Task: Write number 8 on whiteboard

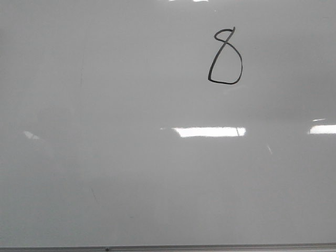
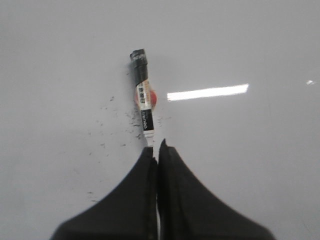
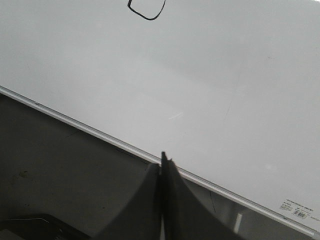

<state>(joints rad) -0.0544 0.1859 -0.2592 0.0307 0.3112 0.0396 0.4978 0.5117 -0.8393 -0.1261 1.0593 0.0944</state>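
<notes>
- The whiteboard [image 1: 131, 173] filled the front view, glossy and pale grey-white; its thin grey metal frame edge [image 1: 168, 248] ran along the near side; bright rectangular light reflections [image 1: 210, 132] lay across the middle of the board.
- The number 8 [image 1: 226, 56] stood right of centre near the top of the front view, drawn in a thin black line; its upper loop was small and narrow, its lower loop larger with a flat bottom; neither arm showed in that view.
- The left gripper [image 2: 157, 148] had its black fingers [image 2: 135, 200] pressed close on a marker [image 2: 144, 95], pinching its lower end; the marker stuck out past the fingertips, with a white printed label and a black-wrapped far end; something red [image 2: 153, 99] showed just behind its barrel, too hidden to name; small dark specks [image 2: 120, 117] dotted the board beside the marker.
- The right gripper [image 3: 163, 156] had its fingers [image 3: 185, 210] pressed together with nothing between them; it hung over the frame edge of the board, with a dark surface [image 3: 55, 160] beyond that edge; the lower loop of the 8 [image 3: 146, 9] showed at the rim of that view, well apart from the fingertips; a small printed sticker [image 3: 296, 209] sat near the board's corner.
</notes>
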